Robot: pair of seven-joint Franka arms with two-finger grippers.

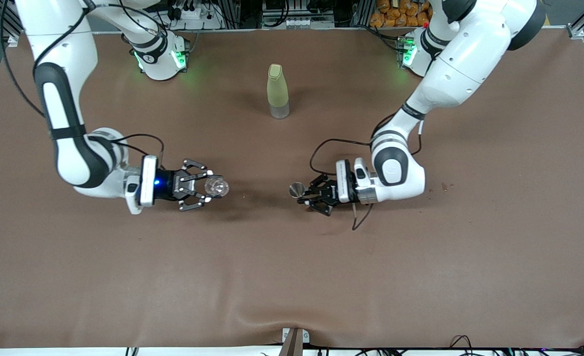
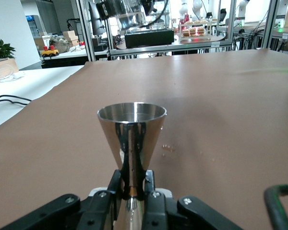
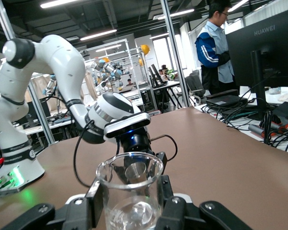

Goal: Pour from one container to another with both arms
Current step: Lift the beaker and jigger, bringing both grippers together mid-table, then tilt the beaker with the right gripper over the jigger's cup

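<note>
Both tools hover well above the brown counter [image 1: 292, 277], facing each other with a gap between. Left tool [image 1: 306, 193] is clenched on the waist of the metal measure [image 1: 297, 189], held upright; its lower cone is hidden between the fingers [image 2: 134, 191]. Right tool [image 1: 208, 189] grasps the glass cup [image 1: 217, 186], upright, its base cut off in the right wrist view. Farther from the front camera a yellow-green bottle [image 1: 277, 91] stands alone. Only the right wrist view shows a person [image 3: 216, 45] by a monitor [image 3: 261, 52].
</note>
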